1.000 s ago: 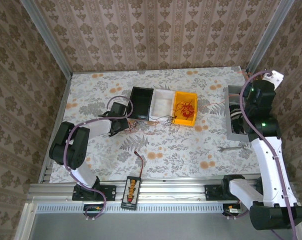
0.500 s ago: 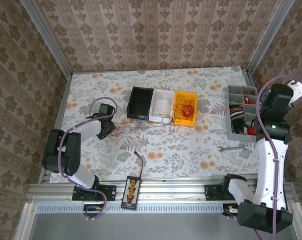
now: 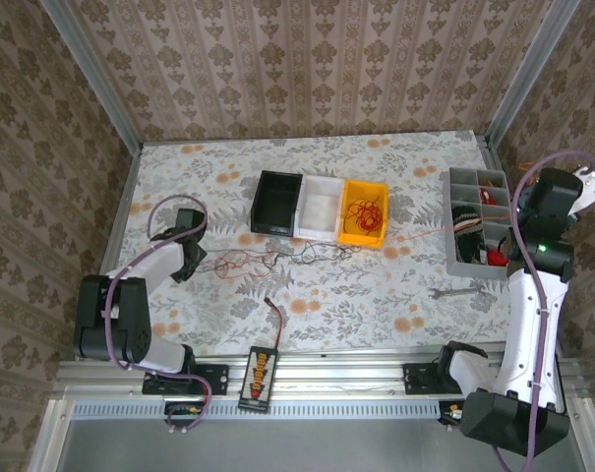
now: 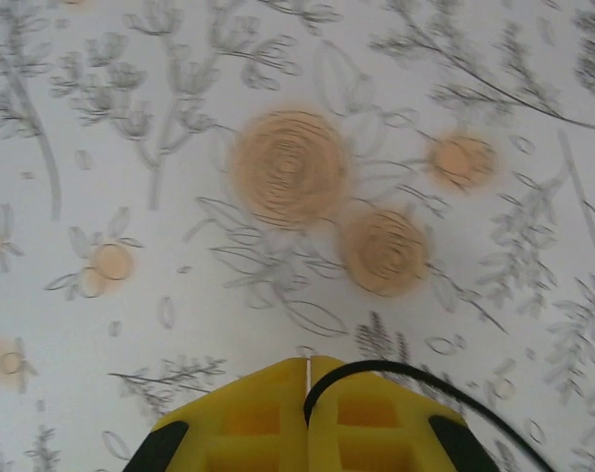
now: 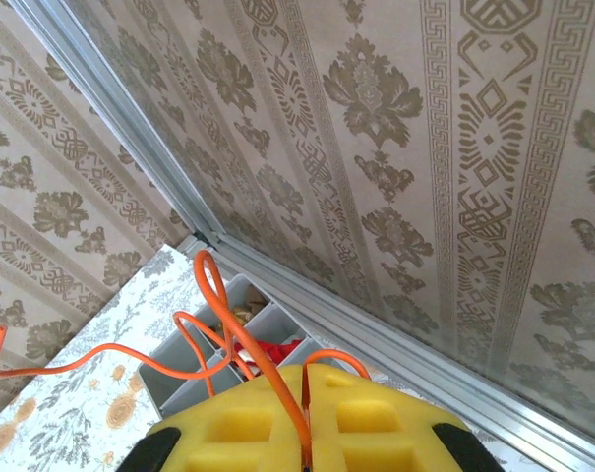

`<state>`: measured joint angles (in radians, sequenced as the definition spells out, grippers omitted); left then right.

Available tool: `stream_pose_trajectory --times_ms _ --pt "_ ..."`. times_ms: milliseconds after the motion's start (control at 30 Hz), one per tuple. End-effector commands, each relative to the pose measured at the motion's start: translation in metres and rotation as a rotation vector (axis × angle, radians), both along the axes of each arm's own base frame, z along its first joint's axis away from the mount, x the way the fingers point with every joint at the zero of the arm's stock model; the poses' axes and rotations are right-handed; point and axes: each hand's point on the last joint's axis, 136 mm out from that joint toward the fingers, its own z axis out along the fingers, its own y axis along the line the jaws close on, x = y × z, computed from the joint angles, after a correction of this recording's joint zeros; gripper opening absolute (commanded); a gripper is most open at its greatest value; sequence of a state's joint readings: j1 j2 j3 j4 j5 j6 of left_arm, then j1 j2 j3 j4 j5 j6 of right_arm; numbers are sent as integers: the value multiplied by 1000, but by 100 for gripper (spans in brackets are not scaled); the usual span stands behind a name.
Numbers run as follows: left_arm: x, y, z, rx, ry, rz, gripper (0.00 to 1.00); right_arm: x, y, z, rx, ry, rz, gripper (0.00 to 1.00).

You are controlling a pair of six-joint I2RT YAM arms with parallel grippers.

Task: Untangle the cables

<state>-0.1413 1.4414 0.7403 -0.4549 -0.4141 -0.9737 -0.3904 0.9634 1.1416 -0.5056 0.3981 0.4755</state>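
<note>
Currently left end effector closed tight on thin dark wire near bench left edge; right end effector clamps thin orange wire above right edge. Tangle mid-bench: hard pull may cinch knot or snap wire.

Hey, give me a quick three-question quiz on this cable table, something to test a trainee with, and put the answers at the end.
1. True or false: a bunch of red cables lies in the yellow bin.
2. The pinched cable in the left gripper is: A red, B dark, C purple.
3. Fill in: the right gripper is shut on an ___ wire.
Key: 1 true; 2 B; 3 orange.
</note>
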Motion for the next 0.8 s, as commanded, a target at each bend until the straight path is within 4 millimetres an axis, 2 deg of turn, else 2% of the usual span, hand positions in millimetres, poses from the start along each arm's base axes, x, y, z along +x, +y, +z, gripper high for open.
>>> stream_pose_trajectory --times_ms 0,133,233,333,433,467,533,600,633,667,733,767 --pt "-17 19 4 26 0 103 0 1 -1 0 17 6 6 10" --pt "-15 24 11 39 -16 99 0 8 3 -4 46 -1 33 10" --pt "3 8 12 6 -53 -8 0 22 20 -9 87 -26 131 10" --pt "25 -28 16 -7 -98 -178 0 45 64 -26 87 14 280 11" --pt "43 -71 18 -33 -138 -351 0 59 119 -58 113 73 415 11" --pt "47 -87 16 -57 -148 -404 0 63 142 -71 118 98 476 11" --pt "51 -109 14 -103 -158 -473 0 66 175 -92 104 165 559 11" --pt "53 -123 11 -131 -153 -525 1 66 196 -113 95 231 601 11" --pt "54 -129 11 -139 -149 -552 4 66 206 -124 108 258 622 11" --pt "55 -134 12 -145 -148 -579 13 66 214 -135 123 277 641 11" --pt "58 -145 17 -141 -152 -658 40 67 230 -155 140 320 694 11" --pt "58 -150 21 -126 -151 -705 47 66 237 -166 145 355 721 11"
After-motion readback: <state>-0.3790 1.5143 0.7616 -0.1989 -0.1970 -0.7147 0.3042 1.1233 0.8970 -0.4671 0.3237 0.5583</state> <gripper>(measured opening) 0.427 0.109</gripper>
